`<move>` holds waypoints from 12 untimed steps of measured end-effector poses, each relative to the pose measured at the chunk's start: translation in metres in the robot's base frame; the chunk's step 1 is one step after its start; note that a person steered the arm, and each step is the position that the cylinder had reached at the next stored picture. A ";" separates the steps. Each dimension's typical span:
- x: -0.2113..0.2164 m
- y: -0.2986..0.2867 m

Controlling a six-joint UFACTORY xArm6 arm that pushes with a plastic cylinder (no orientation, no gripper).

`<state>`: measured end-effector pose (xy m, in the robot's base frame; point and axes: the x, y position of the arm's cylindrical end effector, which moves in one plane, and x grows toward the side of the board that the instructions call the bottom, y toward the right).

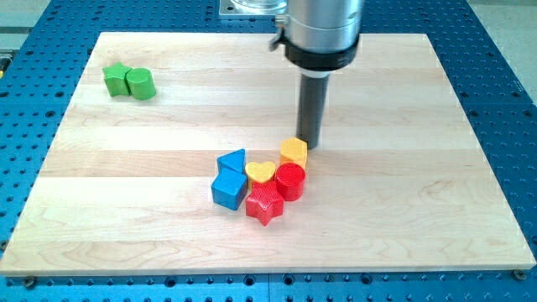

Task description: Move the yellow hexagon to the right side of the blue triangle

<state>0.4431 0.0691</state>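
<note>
The yellow hexagon (pixel 294 151) lies near the board's middle, right of the yellow heart (pixel 261 172) and just above the red cylinder (pixel 290 180). The blue triangle (pixel 232 162) lies left of the heart, with the blue cube (pixel 228 189) just below it. A red star (pixel 264 204) lies at the bottom of the cluster. My tip (pixel 310 144) touches, or nearly touches, the hexagon's upper right edge.
A green star (pixel 116 79) and a green cylinder (pixel 141 84) sit together at the board's upper left. The wooden board (pixel 419 210) lies on a blue perforated table (pixel 512 101).
</note>
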 end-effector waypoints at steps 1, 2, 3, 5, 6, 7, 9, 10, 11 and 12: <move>0.009 0.002; 0.020 -0.011; 0.020 -0.036; 0.019 -0.060; 0.019 -0.020; 0.028 -0.021; 0.028 -0.069; 0.027 -0.085; 0.021 -0.090; 0.021 -0.106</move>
<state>0.4637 -0.0365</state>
